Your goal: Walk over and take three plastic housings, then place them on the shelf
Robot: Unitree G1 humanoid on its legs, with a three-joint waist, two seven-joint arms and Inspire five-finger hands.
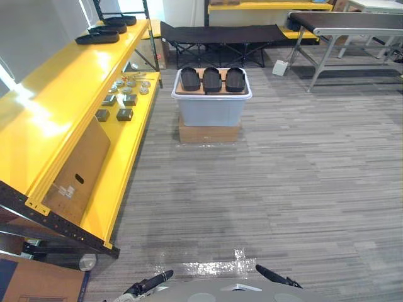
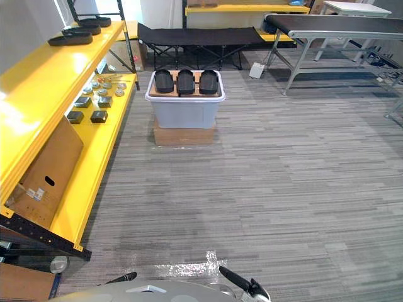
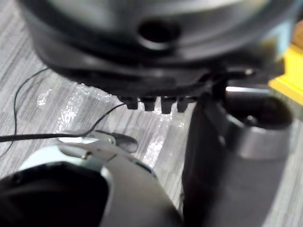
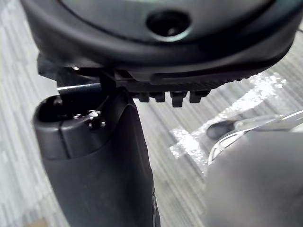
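At the upper middle of the head views, three black plastic housings point(image 1: 212, 80) lie side by side on a brown board point(image 1: 211, 92) atop a pale bin point(image 1: 211, 112). The bin stands on a flat cardboard box point(image 1: 210, 134) on the grey carpet floor point(image 1: 296, 189). Along the left of the frame runs the yellow shelf point(image 1: 56, 107). Dark oval pieces point(image 1: 97, 38) sit on its top level at the upper left, and small parts point(image 1: 124, 114) lie on its lower level, left of the bin. The left hand point(image 3: 142, 56) and the right hand point(image 4: 156, 52) hang over the carpet near a strip of shiny tape point(image 1: 211, 267) at the bottom centre, well apart from the housings. Both hands are wide open.
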